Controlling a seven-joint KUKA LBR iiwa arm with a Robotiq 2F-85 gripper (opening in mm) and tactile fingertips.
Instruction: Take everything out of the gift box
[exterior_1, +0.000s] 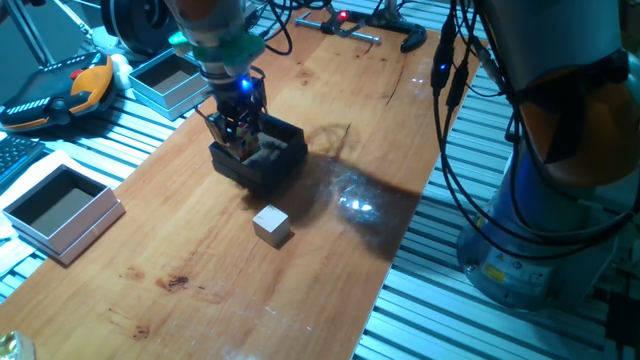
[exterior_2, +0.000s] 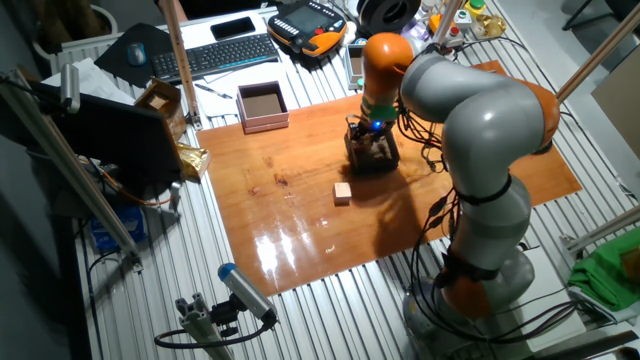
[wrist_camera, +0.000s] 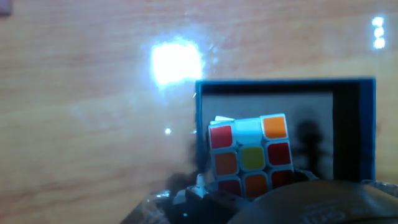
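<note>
In one fixed view I see my hand (exterior_1: 240, 128) lowered into the small black square gift box (exterior_1: 262, 160) on the wooden desk (exterior_1: 330, 200), the plain grey-beige block (exterior_1: 271, 224) lying outside. The other fixed view agrees. Hand view shows the multicoloured puzzle cube (wrist_camera: 250, 157) inside the box; the hand's opening I cannot tell.

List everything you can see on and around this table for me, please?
gift box: one, black, middle of the wooden table, under the gripper
puzzle cube: one, red, orange, yellow and white squares, inside the gift box
plain block: one, grey-beige, on the table beside the gift box
pale boxes: two, blue-grey, open, at the table's edge
handheld controller: one, orange and black, off the table
keyboard: one, black, behind the table
arm: one, grey and orange
gripper: one, lowered into the gift box; open or shut unclear
</note>
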